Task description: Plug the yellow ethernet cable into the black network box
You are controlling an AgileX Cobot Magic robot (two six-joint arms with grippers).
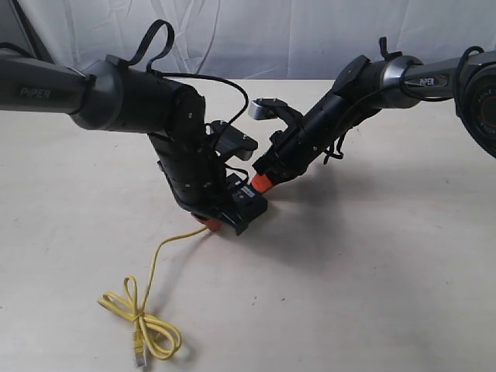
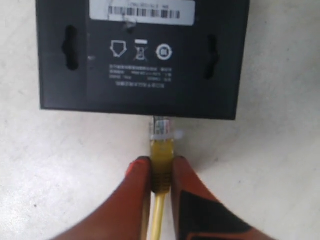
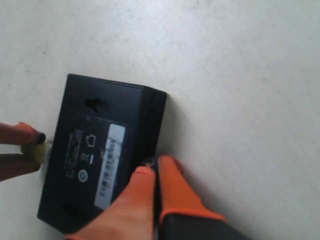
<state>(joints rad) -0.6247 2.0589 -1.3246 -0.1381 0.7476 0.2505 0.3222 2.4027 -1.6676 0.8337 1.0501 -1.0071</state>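
While my left hand point(image 2: 161, 171) is pinching the yellow ethernet cable point(image 2: 162, 152) behind its plug point(image 2: 161, 127), the tip is just meeting the black network box point(image 2: 140, 75) — not seated yet, I reckon. My closed right hand point(image 3: 152, 170) is bracing the far side.

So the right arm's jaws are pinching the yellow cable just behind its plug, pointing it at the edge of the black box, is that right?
No, the left arm's jaws pinch the yellow ethernet cable just behind its plug, pointing it at the edge of the black network box. The left wrist view shows it.
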